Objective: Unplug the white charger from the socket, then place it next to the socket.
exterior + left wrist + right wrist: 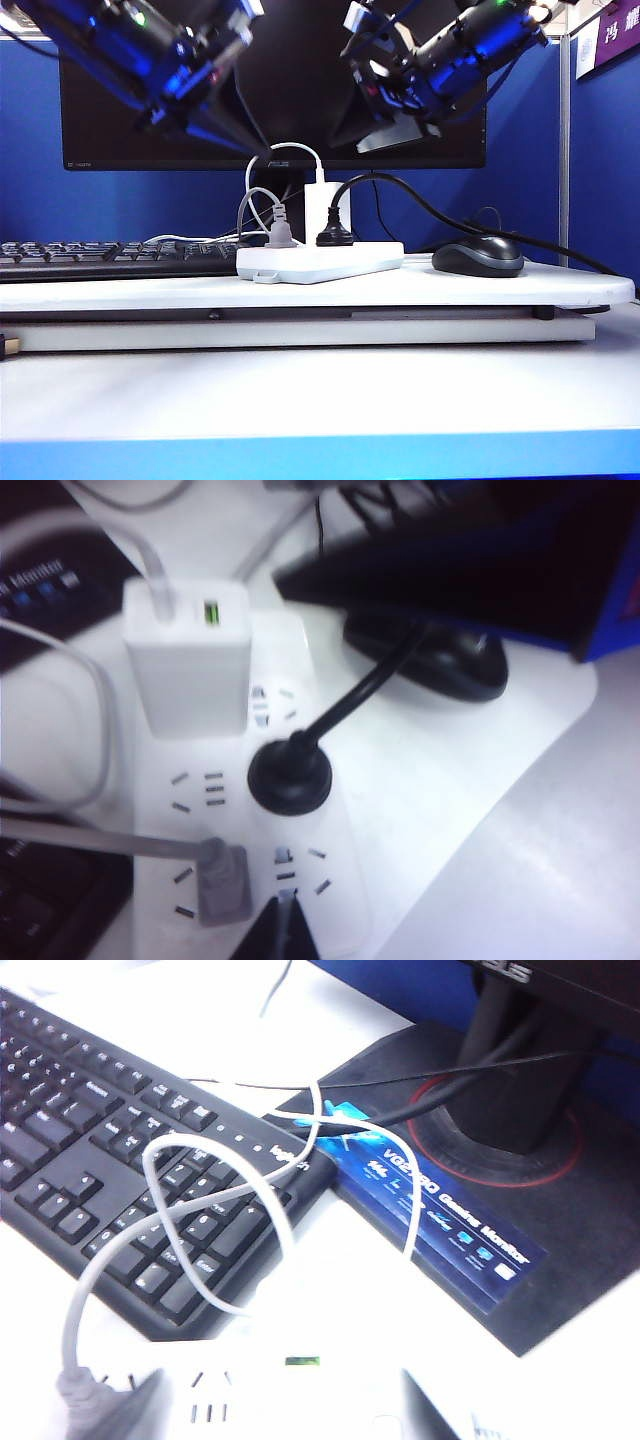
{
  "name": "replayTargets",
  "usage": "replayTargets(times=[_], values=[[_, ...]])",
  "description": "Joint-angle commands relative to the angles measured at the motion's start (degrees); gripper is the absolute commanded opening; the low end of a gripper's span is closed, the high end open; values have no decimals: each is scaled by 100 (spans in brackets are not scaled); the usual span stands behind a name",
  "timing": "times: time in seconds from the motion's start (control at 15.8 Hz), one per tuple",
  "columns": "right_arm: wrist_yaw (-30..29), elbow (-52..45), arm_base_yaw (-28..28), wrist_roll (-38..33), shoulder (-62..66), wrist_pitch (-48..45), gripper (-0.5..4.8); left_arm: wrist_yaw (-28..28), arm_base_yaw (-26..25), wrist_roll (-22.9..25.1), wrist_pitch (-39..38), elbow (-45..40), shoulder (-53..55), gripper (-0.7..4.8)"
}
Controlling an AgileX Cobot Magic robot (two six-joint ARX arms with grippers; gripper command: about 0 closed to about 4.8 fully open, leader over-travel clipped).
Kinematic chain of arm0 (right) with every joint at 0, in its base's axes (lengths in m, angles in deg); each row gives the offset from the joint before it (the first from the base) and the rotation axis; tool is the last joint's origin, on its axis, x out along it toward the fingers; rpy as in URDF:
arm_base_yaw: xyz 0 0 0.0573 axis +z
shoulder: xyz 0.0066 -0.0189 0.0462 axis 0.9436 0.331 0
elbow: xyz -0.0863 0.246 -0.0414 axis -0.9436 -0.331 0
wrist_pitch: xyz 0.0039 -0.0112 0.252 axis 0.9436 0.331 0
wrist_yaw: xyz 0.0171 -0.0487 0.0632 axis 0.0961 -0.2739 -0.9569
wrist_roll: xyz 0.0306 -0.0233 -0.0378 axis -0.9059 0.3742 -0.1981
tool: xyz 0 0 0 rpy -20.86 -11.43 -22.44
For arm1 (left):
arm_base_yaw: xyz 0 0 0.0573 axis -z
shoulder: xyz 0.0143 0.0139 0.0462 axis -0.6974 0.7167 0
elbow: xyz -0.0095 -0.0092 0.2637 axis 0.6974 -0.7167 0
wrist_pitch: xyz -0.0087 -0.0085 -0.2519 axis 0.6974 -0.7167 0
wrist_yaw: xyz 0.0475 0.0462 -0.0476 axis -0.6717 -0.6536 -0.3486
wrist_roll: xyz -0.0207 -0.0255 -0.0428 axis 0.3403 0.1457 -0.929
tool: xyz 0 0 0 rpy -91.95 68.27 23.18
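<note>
Exterior view, near to far: white counter [320, 290] fills the lower frame. At centre on it lies the socket [320, 262], a flat white strip. Three things are plugged into it: grey plug [281, 233] at left, white charger [327, 208] standing upright in the middle, black plug [335, 236] just right of it. The charger's thin white cable loops up and over to the left. Black mouse [478, 256] sits right of the socket, apart from it. Black keyboard [115, 257] is at mid-left, behind the strip's left end. Monitor [300, 100] stands at the back.

Both arms hang high above the counter, well clear of the socket. Left hand [175, 95] is in the upper left, right hand [385, 85] in the upper right; neither grasps anything.

Left wrist view: charger [187, 655] still seated in the strip [320, 880]; only a dark fingertip [275, 935] shows at the bottom edge, so I cannot tell the left hand's opening. The right hand's fingertips show at the bottom edge of the right wrist view, spread apart; that hand is open.
</note>
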Motion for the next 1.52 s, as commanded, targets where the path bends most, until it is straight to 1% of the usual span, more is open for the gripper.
replayTargets(times=[0.06, 0.25, 0.82, 1.01, 1.33, 1.46, 1.52], values=[[-170, 26, 9, 61, 76, -367, 319, 223, 22, 61, -50, 20, 247, -5], [-144, 26, 20, 87, 273, -619, 315, 264, 105, 295, -55, 22, 254, -5], [-223, 42, 85, 85, 787, -728, 304, 278, 131, 293, -50, 26, 251, -5], [-74, 133, 92, 83, 955, -780, 304, 278, 129, 293, -50, 26, 251, -5], [37, 341, 98, 90, 1169, -560, 304, 278, 129, 293, -52, 24, 251, -5], [284, 374, 96, 232, 1169, -267, 301, 278, 129, 293, -52, 24, 251, -5], [313, 376, 96, 275, 1169, -199, 301, 278, 129, 293, -50, 24, 251, -5]])
